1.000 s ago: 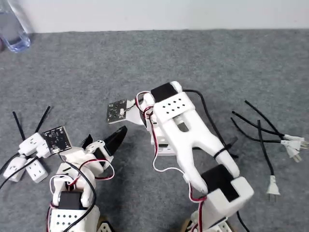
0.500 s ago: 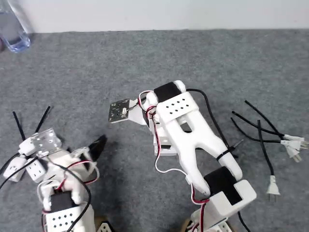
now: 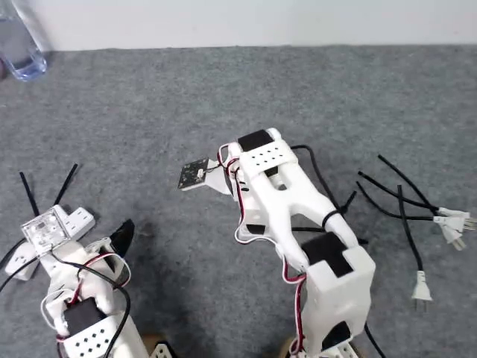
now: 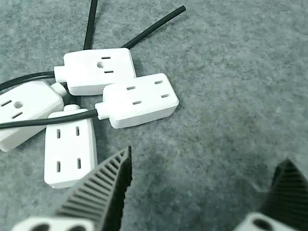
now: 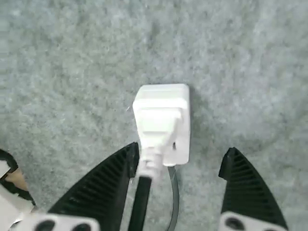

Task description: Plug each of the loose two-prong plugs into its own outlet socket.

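Right gripper [image 5: 182,150] spread wide and gripping nothing, one finger to each side of a white outlet block [image 5: 163,91] with a plug [image 5: 156,122] sitting on its face and a black cord [image 5: 142,192] trailing back beside one finger. Looks like a seated plug, hence the empty jaws, with block and plug lying towards the left finger, the block mostly beyond the fingertips, but apparently touching neither. Left gripper [image 4: 207,159] likewise open and empty, hovering over the grey carpet [image 4: 231,72] close to a cluster of four unoccupied outlets [image 4: 137,100], probably placed there to take one up. Nearest of them just beyond the fingertips, not between them. Loose plugs [image 3: 449,222] lying on the far side of the right arm, well apart from both grippers, so probably a fetch for the right gripper.
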Robot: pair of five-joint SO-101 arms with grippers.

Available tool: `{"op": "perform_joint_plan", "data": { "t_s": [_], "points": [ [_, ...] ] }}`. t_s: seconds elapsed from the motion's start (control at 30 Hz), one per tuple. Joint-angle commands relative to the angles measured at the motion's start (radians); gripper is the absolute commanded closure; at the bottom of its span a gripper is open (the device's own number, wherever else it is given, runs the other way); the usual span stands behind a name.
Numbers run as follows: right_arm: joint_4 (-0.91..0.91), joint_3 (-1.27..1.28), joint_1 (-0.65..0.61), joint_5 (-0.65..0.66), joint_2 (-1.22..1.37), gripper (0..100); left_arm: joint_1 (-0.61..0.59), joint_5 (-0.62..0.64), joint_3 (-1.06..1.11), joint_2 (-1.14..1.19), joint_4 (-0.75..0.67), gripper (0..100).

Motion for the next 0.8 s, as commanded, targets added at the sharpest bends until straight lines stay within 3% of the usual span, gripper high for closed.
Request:
{"op": "perform_joint_plan", "data": {
  "t_s": [0.0, 0.37, 0.43, 0.5, 0.53, 0.6, 0.67, 0.77],
  "points": [
    [-0.025, -0.014, 0.012, -0.005, 0.022, 73.1, -0.008, -0.008, -0.012, -0.011, -0.003, 58],
    [-0.096, -0.014, -0.015, -0.002, 0.196, 73.8, 0.034, -0.008, -0.012, -0.011, -0.002, 58],
    [-0.093, -0.015, -0.027, 0.031, 0.205, 79.7, 0.034, -0.008, -0.012, -0.011, -0.002, 58],
    [-0.093, -0.02, -0.03, 0.052, 0.205, 96.6, 0.034, -0.008, -0.012, -0.011, -0.002, 58],
    [-0.094, -0.025, -0.028, 0.052, 0.205, 99.8, 0.034, -0.008, -0.012, -0.011, -0.002, 58],
    [-0.085, -0.035, -0.024, 0.052, 0.205, 94.9, 0.034, -0.008, -0.012, -0.011, 0.0, 58],
    [-0.084, -0.038, -0.016, 0.052, 0.199, 99.8, 0.034, -0.008, -0.012, -0.011, 0.0, 58],
    [-0.076, -0.037, -0.01, 0.048, 0.145, 99.2, 0.034, -0.008, -0.012, -0.011, -0.002, 58]
  ]
}}
